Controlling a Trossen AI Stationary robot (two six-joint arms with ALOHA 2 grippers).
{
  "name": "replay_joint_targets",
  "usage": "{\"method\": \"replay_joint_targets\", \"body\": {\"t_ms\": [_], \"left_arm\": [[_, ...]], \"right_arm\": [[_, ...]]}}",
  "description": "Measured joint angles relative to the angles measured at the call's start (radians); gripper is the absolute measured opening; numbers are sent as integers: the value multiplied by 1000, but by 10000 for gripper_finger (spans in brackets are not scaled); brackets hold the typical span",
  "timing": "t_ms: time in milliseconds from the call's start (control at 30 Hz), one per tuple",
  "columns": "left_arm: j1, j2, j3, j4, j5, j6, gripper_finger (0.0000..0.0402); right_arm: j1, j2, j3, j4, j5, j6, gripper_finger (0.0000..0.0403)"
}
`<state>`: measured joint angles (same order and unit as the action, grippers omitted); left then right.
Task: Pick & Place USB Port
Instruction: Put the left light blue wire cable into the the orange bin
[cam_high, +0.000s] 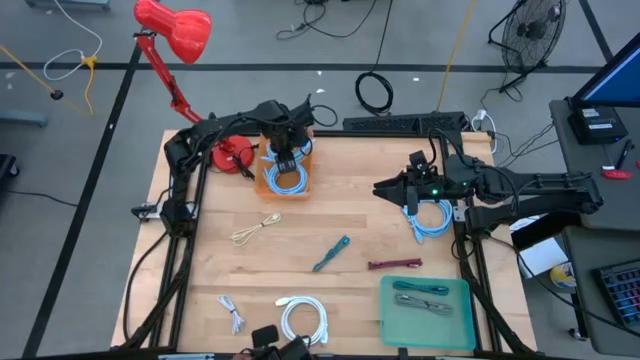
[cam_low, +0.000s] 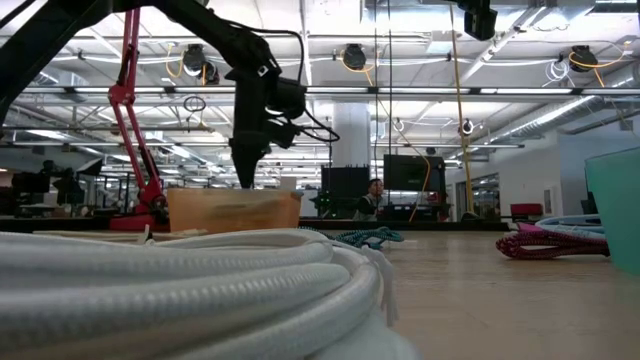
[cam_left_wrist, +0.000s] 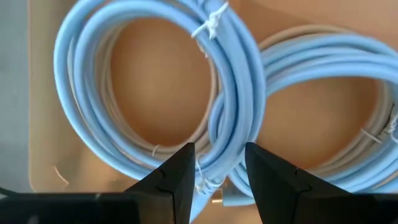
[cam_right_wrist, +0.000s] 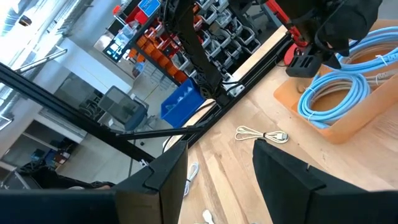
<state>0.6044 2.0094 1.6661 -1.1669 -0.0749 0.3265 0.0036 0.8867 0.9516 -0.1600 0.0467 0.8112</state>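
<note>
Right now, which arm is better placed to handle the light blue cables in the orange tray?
The left. Its hand hangs directly over the blue cable coils in the orange tray, fingers apart. The right hand is across the table, above another blue coil.

Upper centre, smooth pale-blue plastic-sheathed cables (cam_high: 287, 178) are lying in a matt orange tray (cam_high: 268, 183). The table (cam_high: 350, 215) is showing light, matt wood grain. Lower right, a teal tray (cam_high: 457, 322) is looking like smooth plastic.

The wooden table (cam_high: 200, 260) carries an orange tray (cam_high: 268, 182), a green tray (cam_high: 462, 322) and loose cables (cam_high: 303, 318).
</note>
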Motion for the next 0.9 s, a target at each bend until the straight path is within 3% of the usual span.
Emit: {"method": "replay_joint_targets", "body": {"t_ms": [900], "left_arm": [[16, 0, 0, 14, 75, -15, 137]], "right_arm": [[0, 0, 0, -2, 4, -4, 171]]}}
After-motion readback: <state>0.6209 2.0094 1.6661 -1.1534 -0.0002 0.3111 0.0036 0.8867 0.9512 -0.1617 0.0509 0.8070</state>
